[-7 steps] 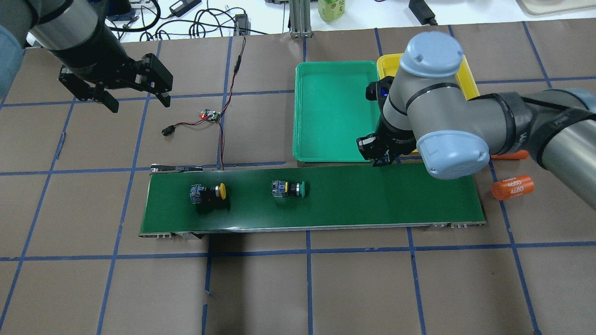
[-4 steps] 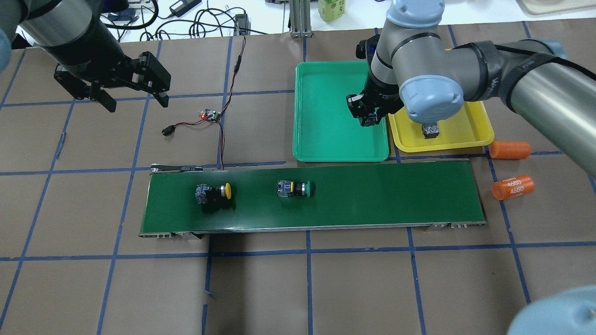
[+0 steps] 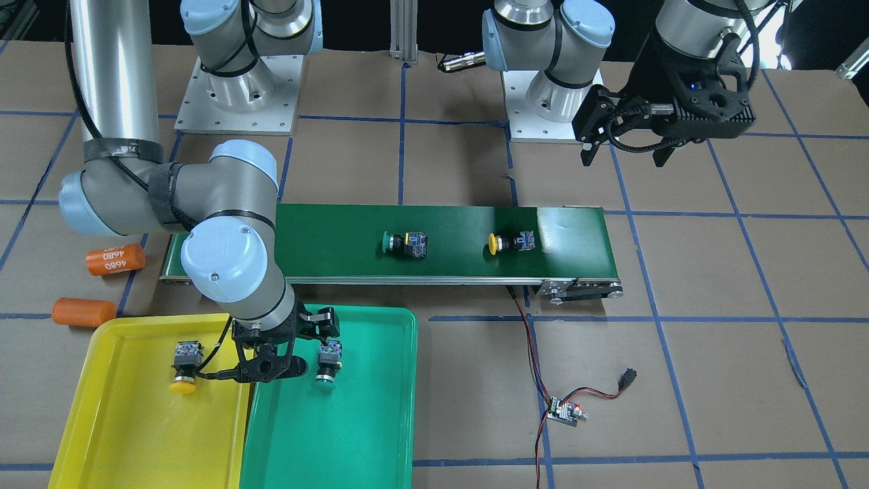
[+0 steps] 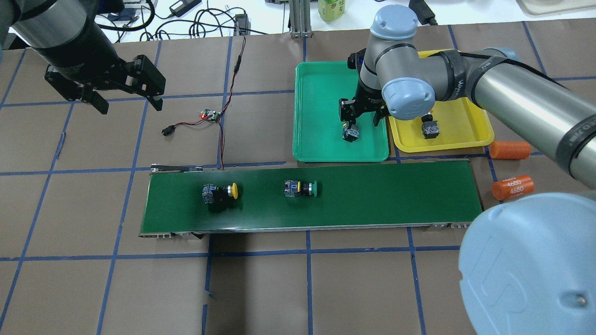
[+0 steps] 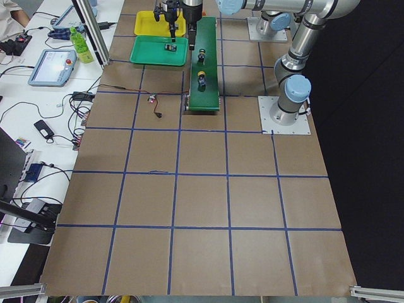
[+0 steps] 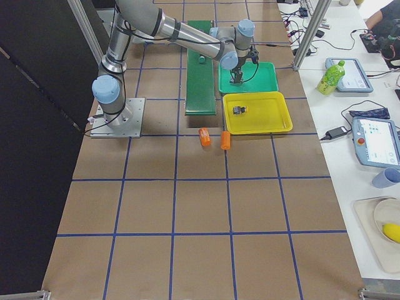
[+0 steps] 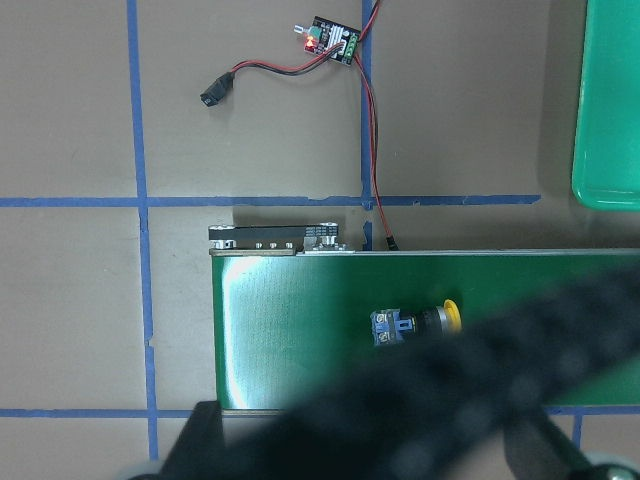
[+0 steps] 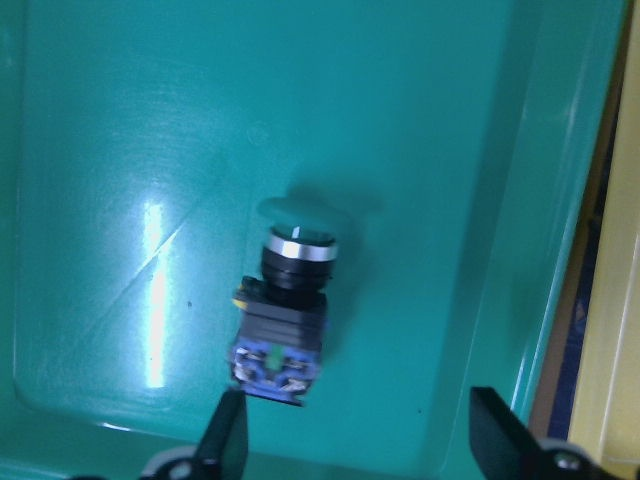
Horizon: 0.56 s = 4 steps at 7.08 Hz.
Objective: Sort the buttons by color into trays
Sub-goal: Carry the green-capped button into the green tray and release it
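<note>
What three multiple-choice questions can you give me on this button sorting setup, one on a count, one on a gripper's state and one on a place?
1. How many buttons lie on the conveyor belt? A four; B none; C two.
2. The fingers of the left gripper are: A open, holding nothing; B shut on a button; C shut on nothing.
3. Where is the green-capped button nearest the right gripper? A on the conveyor belt; B held by the left gripper; C lying in the green tray.

Answers:
1 C: a yellow button and a green button lie on it.
2 A: its fingers stand apart with nothing between them.
3 C: the right wrist view shows it on the tray floor, clear of the open fingers.
</note>
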### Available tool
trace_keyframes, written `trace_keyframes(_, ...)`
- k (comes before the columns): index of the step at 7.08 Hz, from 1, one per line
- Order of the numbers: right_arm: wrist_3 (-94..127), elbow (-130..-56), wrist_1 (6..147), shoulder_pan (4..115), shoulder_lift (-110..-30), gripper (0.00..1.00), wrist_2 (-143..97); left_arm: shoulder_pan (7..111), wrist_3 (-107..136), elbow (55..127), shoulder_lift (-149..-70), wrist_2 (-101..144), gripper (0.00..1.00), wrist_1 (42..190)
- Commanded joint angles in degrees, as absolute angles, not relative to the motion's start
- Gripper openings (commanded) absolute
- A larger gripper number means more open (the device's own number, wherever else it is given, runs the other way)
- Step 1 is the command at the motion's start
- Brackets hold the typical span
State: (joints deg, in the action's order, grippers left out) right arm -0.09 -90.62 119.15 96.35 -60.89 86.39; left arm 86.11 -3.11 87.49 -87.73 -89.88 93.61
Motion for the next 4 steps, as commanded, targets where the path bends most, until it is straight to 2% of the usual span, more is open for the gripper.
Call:
trace_keyframes(1,0.44,-90.96,115.52,95.98,-65.7,1.0,87.1,86.04,-2.9,86.66,-87.89,-89.74,1.0,95.54)
trace_keyframes(4,16.54,-91.05,103.48,92.73,-74.16,1.0,86.4,86.04,-2.9,86.66,-87.98,-89.48,1.0,95.45)
